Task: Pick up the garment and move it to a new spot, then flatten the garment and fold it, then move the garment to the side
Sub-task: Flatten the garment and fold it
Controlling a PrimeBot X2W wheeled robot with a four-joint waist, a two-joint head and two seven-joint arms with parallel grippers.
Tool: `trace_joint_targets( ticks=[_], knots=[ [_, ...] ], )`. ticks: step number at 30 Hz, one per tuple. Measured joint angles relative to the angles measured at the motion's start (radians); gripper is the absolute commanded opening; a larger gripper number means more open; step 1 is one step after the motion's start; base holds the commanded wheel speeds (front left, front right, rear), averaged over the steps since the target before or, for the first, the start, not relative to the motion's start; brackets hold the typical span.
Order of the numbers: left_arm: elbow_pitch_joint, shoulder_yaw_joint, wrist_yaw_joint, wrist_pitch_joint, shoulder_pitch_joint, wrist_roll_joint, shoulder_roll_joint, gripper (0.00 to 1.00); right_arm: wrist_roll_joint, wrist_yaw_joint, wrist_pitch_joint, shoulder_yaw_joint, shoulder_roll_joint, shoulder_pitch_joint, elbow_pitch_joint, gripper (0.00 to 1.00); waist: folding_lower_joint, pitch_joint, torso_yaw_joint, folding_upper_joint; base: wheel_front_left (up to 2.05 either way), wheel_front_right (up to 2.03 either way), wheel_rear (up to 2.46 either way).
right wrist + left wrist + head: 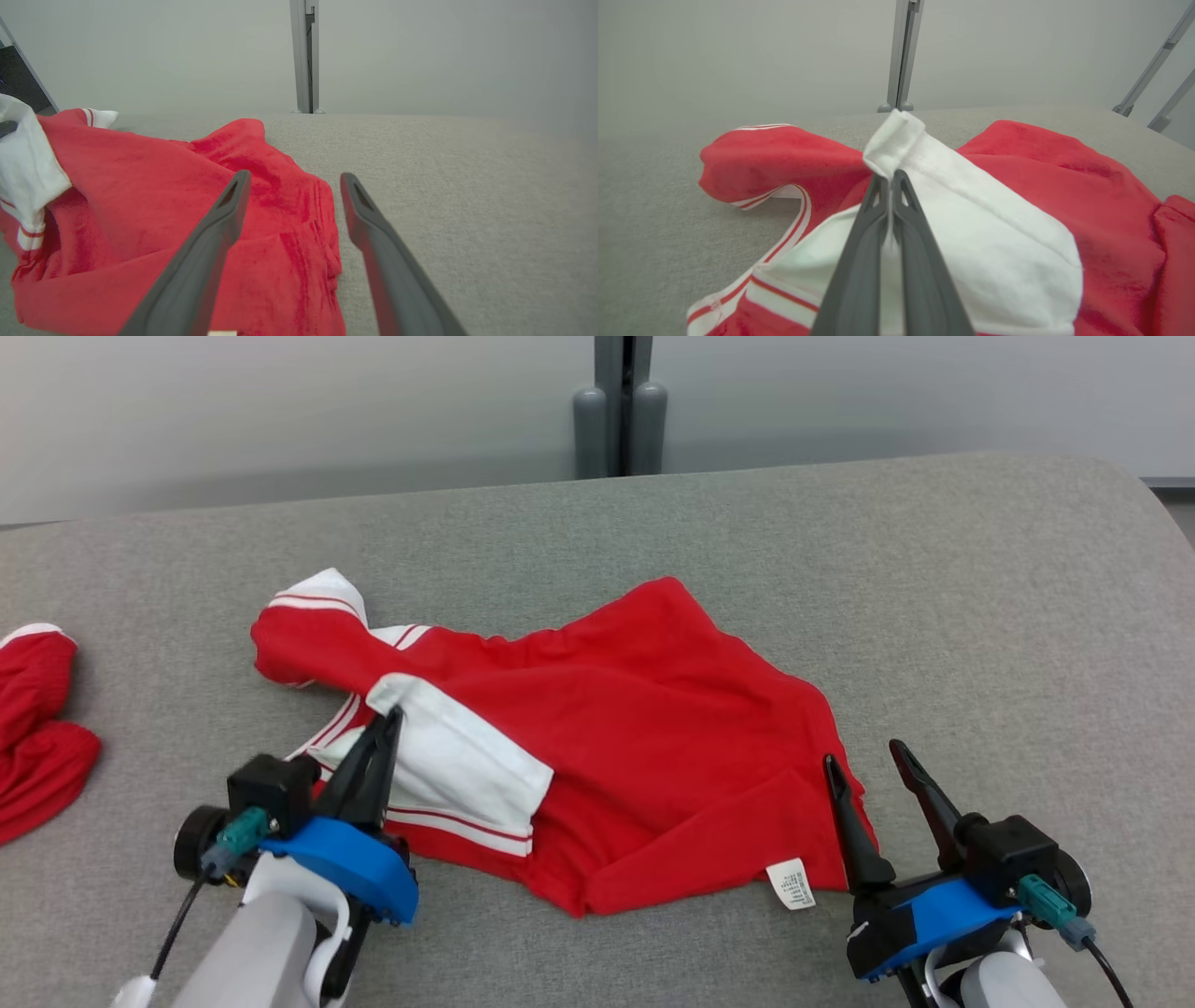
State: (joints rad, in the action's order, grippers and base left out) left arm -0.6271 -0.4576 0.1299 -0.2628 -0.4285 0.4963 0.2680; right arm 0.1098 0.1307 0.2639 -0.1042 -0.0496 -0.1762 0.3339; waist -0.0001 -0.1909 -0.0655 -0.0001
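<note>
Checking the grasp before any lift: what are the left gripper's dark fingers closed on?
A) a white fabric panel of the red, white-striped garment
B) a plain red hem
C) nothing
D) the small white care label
A: the left gripper is pinched shut on a raised fold of the white panel of the red garment.

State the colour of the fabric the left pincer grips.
White: a white panel of the red garment, in the left pincer. Best in the left wrist view.

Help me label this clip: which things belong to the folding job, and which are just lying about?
In the job: red garment; left gripper, shut on its white panel; right gripper, open.
Lying about: second red cloth; grey post.
</note>
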Motion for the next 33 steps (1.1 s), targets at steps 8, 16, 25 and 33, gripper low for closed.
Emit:
trace_joint_targets(
  ticks=[8,16,25,33],
  knots=[
    [0.140,0.059,0.000,0.000,0.223,-0.081,-0.050,0.00,0.002,0.000,0.000,0.005,0.000,0.018,0.009,1.00,0.0000,0.027,0.060,0.0000,0.00,0.00,0.00],
    [0.228,0.166,0.000,0.000,0.408,-0.128,-0.100,0.23,0.002,0.000,0.000,0.006,0.000,0.038,0.023,1.00,0.0000,0.047,0.088,0.0000,0.00,0.00,0.00],
    [0.363,0.280,0.000,0.000,0.450,-0.188,-0.126,1.00,0.008,0.000,0.000,0.019,0.000,0.047,0.030,1.00,0.0001,0.057,0.091,0.0000,0.00,0.00,0.00],
    [0.460,0.374,0.000,0.000,0.436,-0.235,-0.144,1.00,0.021,0.000,0.000,0.017,0.000,0.052,0.039,1.00,0.0001,0.065,0.075,0.0000,0.00,0.00,0.00]
  ],
)
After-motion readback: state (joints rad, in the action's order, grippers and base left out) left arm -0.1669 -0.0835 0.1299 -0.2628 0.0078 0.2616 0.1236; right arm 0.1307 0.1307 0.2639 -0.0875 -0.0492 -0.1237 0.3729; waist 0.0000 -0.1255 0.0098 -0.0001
